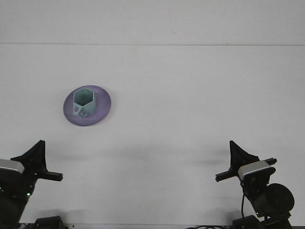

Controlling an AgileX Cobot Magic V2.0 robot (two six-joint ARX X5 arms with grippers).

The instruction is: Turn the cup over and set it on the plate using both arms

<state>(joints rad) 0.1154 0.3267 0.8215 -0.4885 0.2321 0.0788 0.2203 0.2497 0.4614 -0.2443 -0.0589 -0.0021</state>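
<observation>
A pale green hexagonal cup [84, 102] stands upright, mouth up, on the purple plate [102, 109] at the left of the white table. My left gripper [38, 161] sits at the bottom left corner, well in front of the plate and apart from it. My right gripper [237, 161] rests at the bottom right, far from the cup. Neither one holds anything.
The white tabletop [190, 105] stretches to a seam at the back wall [152, 45]. Only the plate and cup stand on it.
</observation>
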